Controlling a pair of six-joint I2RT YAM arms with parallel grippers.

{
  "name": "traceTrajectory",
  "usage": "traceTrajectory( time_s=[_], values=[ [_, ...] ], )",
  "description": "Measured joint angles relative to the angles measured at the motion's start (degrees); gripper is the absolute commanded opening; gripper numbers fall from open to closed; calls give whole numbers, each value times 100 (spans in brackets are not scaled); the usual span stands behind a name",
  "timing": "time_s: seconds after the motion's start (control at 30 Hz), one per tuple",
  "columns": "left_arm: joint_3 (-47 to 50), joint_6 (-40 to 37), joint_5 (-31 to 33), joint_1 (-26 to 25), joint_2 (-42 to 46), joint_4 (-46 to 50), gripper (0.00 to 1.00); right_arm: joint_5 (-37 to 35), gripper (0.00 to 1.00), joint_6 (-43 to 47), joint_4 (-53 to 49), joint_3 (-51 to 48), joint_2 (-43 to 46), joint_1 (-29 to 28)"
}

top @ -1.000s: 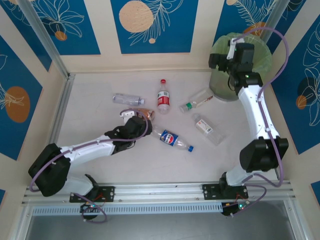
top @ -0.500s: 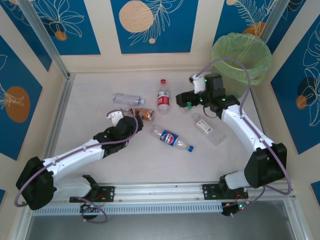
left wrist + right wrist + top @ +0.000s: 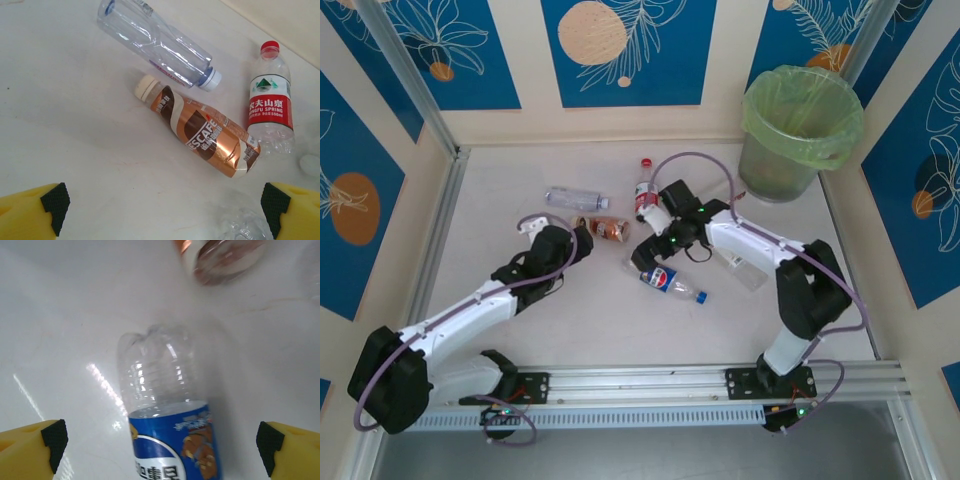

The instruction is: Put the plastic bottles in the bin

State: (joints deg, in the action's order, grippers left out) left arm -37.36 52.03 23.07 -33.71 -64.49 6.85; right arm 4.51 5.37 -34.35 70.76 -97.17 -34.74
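Both jaws are spread wide, nothing held. Right gripper [image 3: 160, 442] is hung over the blue-labelled bottle [image 3: 161, 407], mid-table; left gripper [image 3: 164, 205] is aimed at the brown-labelled bottle [image 3: 205, 132]. Bin [image 3: 775, 175] is set at the far right corner. Grip should be taken across the label, centred, once lowered.

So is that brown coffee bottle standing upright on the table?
No, the brown coffee bottle lies flat on its side on the table, with its cream cap resting on the surface.

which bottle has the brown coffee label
The cream-capped bottle, lying on its side between the clear bottle and the red-labelled bottle; only it has a copper-brown wrap.
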Motion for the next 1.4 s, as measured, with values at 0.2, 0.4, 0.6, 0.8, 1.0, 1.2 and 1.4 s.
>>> traceTrajectory(
  time_s=[0.2, 0.4, 0.6, 0.8, 1.0, 1.2, 1.4],
  values=[
    [44, -192, -603, 374, 33, -2, 100, -452, 99, 350, -511, 389, -671, -339],
    [48, -361, -883, 382, 33, -4, 100, -800, 100, 527, -817, 592, -1115, -457],
    [48, -459, -984, 382, 33, 0, 100, -992, 98, 566, -1029, 807, -1532, -496],
    [48, -463, -1003, 382, 31, 2, 100, -1209, 84, 564, -1073, 872, -1665, -501],
    [46, -466, -1008, 382, -13, 11, 100, -1460, 74, 520, -1121, 898, -1729, -501],
    [46, -466, -1093, 382, -164, 68, 100, -1537, 70, 505, -1154, 901, -1729, -501],
    [13, -468, -1121, 382, -278, 114, 100, -1550, 61, 498, -1152, 901, -1714, -501]
  ],
)
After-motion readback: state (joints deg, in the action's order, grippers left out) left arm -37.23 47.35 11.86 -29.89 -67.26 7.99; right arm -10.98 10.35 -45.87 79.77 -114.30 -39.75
